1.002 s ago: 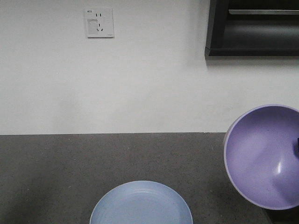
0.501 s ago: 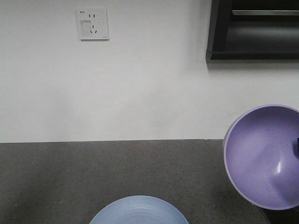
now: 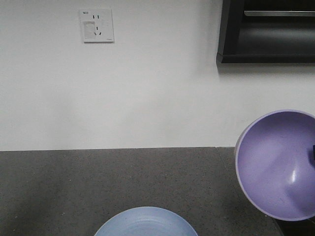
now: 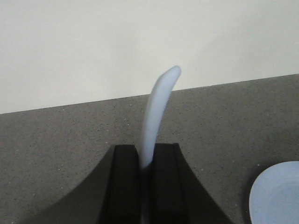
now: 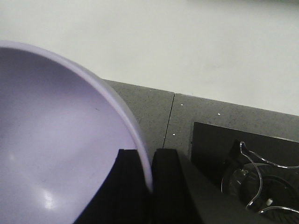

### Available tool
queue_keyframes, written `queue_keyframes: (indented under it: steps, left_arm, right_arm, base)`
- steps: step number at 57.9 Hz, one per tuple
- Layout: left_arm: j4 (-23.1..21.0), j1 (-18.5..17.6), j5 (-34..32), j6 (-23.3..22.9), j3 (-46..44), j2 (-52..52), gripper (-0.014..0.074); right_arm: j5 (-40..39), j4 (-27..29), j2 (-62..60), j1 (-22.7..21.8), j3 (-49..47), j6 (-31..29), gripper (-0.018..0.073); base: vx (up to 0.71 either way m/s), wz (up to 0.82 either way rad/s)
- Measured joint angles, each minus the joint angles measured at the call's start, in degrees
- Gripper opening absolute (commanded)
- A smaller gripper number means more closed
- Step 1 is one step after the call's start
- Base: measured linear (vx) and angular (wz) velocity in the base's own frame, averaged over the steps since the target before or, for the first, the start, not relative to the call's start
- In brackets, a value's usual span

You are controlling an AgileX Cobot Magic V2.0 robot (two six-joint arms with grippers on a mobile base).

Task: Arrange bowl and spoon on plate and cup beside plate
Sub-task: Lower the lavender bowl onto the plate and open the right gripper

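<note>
Closest to the left wrist camera, the left gripper has its two black fingers drawn tight on the lower end of the spoon. The pale blue spoon stands up out of the narrow gap and bends to the right at its tip, clear of the counter. Low on the right of that view, an edge of the plate lies flat on the dark grey speckled surface, apart from the gripper.

At the right wrist, the right gripper is pinched onto the rim of the bowl. One black finger is on the inner side and one on the outer, with only the bowl's wall between them. The lavender bowl fills the left of that view, and its glossy inside shows a bright glint low down. Past the fingers a thin seam crosses the counter, and to the right sits a black panel carrying bent wire pieces.

From the front camera, the plate sits at the near edge in the middle, partly cut off by the frame. The bowl hangs at the right edge, tilted so its inside faces the camera, apart from the plate and not resting on it. Farther back the counter meets a white wall. The wall holds a socket at the upper left and a black shelf unit at the upper right.
</note>
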Motion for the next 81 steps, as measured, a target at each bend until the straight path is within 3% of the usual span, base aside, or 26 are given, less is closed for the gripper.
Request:
queue_keyframes:
  steps: [9, 21, 30, 38, 45, 53, 67, 81]
  left_arm:
    - [0.00, 0.00, 0.00, 0.00, 0.00, 0.00, -0.0003]
    - [0.00, 0.00, 0.00, 0.00, 0.00, 0.00, -0.0003]
    - [0.00, 0.00, 0.00, 0.00, 0.00, 0.00, -0.0003]
    - [0.00, 0.00, 0.00, 0.00, 0.00, 0.00, -0.0003]
    - [0.00, 0.00, 0.00, 0.00, 0.00, 0.00, -0.0003]
    - [0.00, 0.00, 0.00, 0.00, 0.00, 0.00, -0.0003]
    - [0.00, 0.00, 0.00, 0.00, 0.00, 0.00, -0.0003]
    - [0.00, 0.00, 0.00, 0.00, 0.00, 0.00, -0.0003]
  right_arm:
    - [0.00, 1.26, 0.00, 0.00, 0.00, 0.02, -0.0012]
    - [-0.26, 8.46, 2.96, 0.00, 0.00, -1.12, -0.0012]
    - [-0.87, 17.46, 10.52, 1.29, -0.11, -8.00, -0.0012]
    - [-1.50, 23.29, 20.60, 6.41, -2.06, -14.72, -0.0012]
    - [-1.71, 24.17, 30.47, 11.36, -5.80, -15.27, -0.0012]
    - [1.04, 24.30, 39.96, 14.02, -11.27, -12.71, -0.0012]
    - [7.09, 23.91, 50.26, 14.28, -15.18, -10.43, -0.0001]
    - [7.88, 23.47, 53.45, 14.28, -15.25, -10.14, 0.0048]
  base:
    - [0.00, 0.00]
    - [0.00, 0.00]
    - [0.00, 0.00]
    - [0.00, 0.00]
    - [0.00, 0.00]
    - [0.00, 0.00]
    - [0.00, 0.00]
    - [0.00, 0.00]
